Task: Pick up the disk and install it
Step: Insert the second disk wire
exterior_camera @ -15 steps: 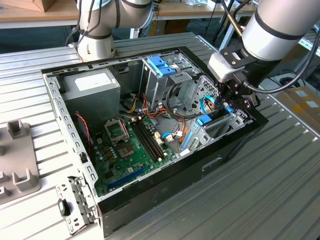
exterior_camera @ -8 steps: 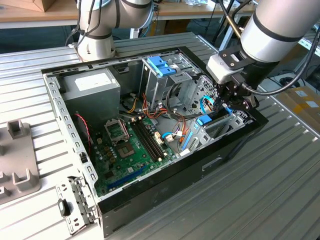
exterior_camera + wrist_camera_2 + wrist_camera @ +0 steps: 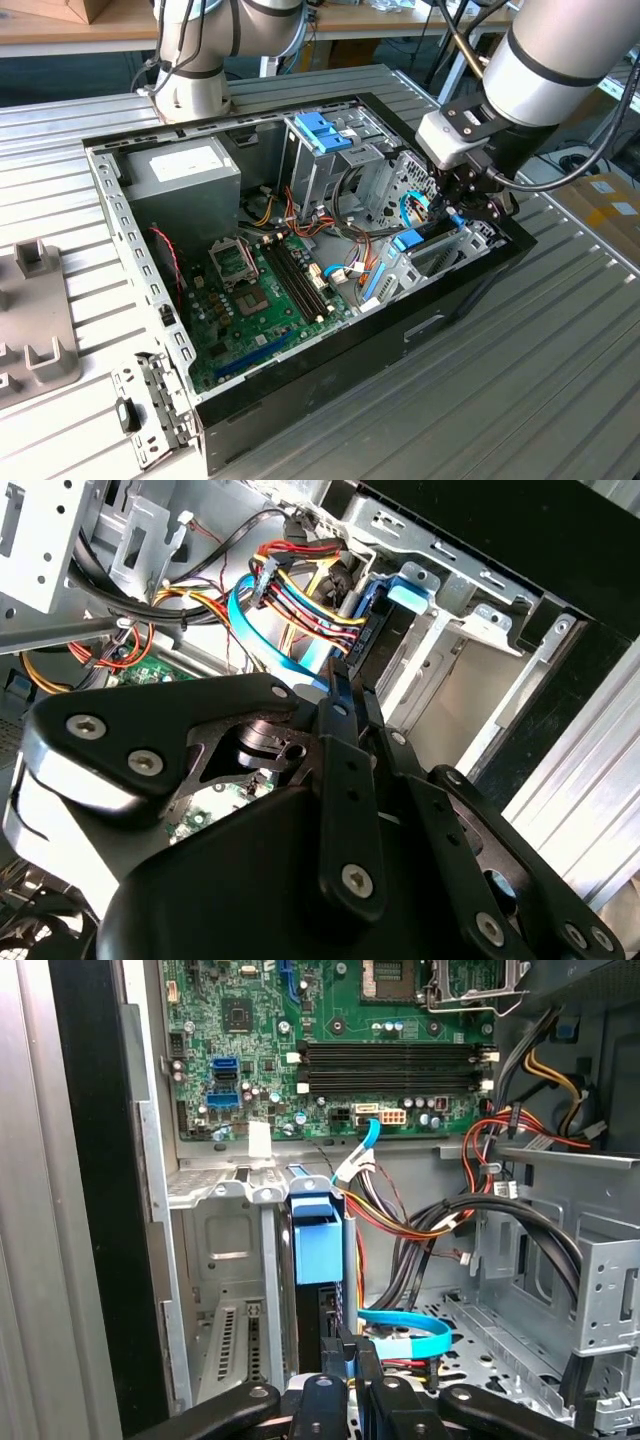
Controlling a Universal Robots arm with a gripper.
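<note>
One open computer case (image 3: 300, 400) is lying on the slatted metal table (image 3: 520, 380), arm reaching in at the case's 3 o'clock corner in the exterior view. Green motherboard (image 3: 265, 300) is sitting mid-case, grey power supply (image 3: 185, 175) at 10 o'clock of it, metal drive cage with a blue bracket (image 3: 322, 132) at 1 o'clock.

Clutter is crowding the work spot: a bundle of red, yellow and black wires (image 3: 420, 1225) is running past the bay, and a flat blue cable (image 3: 405, 1330) is looping just beside the gripper tips, at 3 o'clock of them in the first wrist view. Bay's sheet-metal walls (image 3: 225, 1260) are closing in on the other side.

Disk (image 3: 318, 1260) is standing on edge in the corner bay, blue carrier tab up top, dark body below it. In the exterior view its blue tab (image 3: 408, 240) is showing at 7 o'clock of the gripper (image 3: 470, 205).

Gripper (image 3: 345, 1355) is sitting at the lower end of the disk, jaws pulled in narrow, nearly together. Can't tell whether they're actually clamping the disk edge or just touching it.
</note>
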